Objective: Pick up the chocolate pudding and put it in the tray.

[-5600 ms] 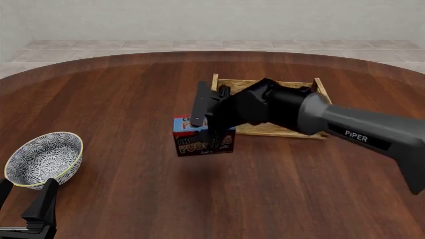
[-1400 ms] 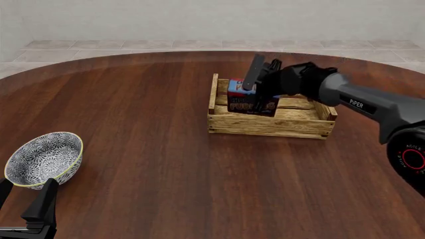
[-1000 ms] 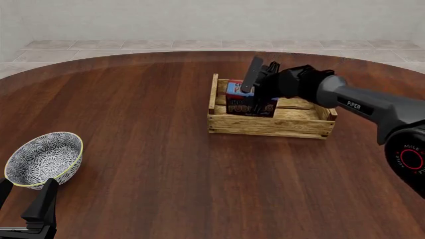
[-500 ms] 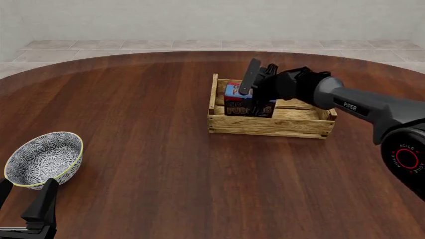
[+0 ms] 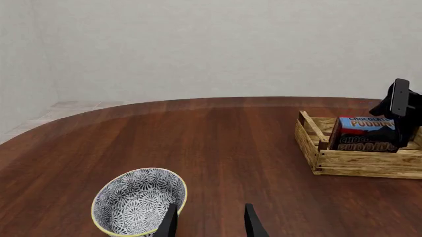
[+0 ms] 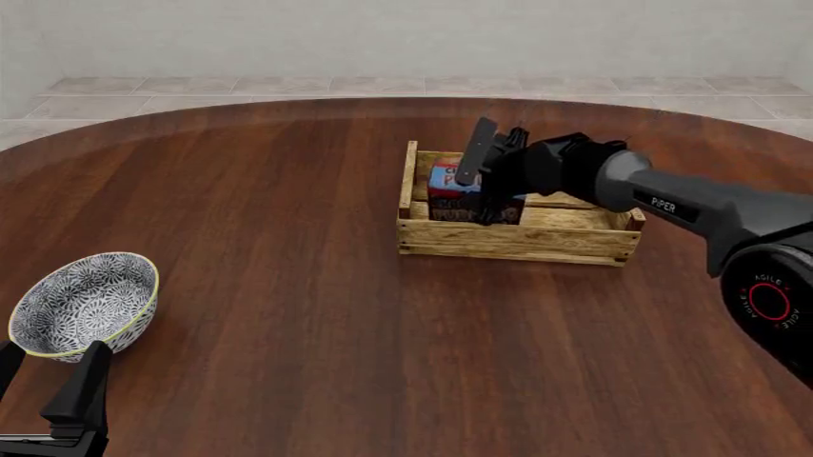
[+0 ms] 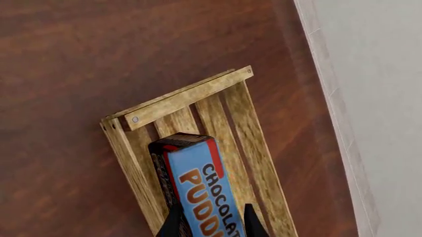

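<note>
The chocolate pudding [image 6: 447, 183], a small carton with a blue top and dark brown lower part, stands upright in the left end of the tray [image 6: 521, 240], a light wooden slat crate. My right gripper [image 6: 485, 193] is shut on it from above. The right wrist view shows its fingers either side of the chocolate pudding [image 7: 196, 190], over the tray's slats [image 7: 189, 95]. In the left wrist view, the chocolate pudding [image 5: 364, 133] sits inside the tray [image 5: 359, 165] under the right gripper [image 5: 398, 109]. My left gripper [image 6: 51, 400] is open and holds nothing, far off at the near left.
A round white-and-grey patterned bowl [image 6: 84, 302] with a yellow rim sits at the near left, just beyond the left gripper [image 5: 209, 224]; the left wrist view has this bowl [image 5: 138, 200] beside one finger. The round table's far edge meets a tiled floor and wall.
The right gripper carried the pudding from the table in front of the tray over its left end. Over the last second it lowered the pudding slightly deeper inside. The left arm stayed still.
</note>
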`<state>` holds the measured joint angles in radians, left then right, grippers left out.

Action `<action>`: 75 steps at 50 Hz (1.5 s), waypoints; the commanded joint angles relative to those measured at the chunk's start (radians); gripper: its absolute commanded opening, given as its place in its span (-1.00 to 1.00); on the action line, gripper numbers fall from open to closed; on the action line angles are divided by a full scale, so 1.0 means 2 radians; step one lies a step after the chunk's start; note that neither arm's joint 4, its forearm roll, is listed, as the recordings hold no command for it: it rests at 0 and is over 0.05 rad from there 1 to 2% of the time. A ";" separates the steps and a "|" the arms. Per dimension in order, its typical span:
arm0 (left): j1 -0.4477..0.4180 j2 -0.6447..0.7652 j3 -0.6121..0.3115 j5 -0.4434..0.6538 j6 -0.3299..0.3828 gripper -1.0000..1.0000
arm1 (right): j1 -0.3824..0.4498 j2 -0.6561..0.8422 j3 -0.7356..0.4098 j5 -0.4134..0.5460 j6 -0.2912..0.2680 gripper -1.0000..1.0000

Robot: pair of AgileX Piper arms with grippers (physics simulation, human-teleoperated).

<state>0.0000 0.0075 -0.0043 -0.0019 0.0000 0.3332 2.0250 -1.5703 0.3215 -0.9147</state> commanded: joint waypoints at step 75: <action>0.000 0.000 0.000 0.000 0.000 1.00 | -0.008 -0.069 0.002 0.016 0.040 1.00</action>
<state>0.0000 0.0076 -0.0043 -0.0019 -0.0001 0.3021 1.9824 -1.6330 0.3592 -0.8434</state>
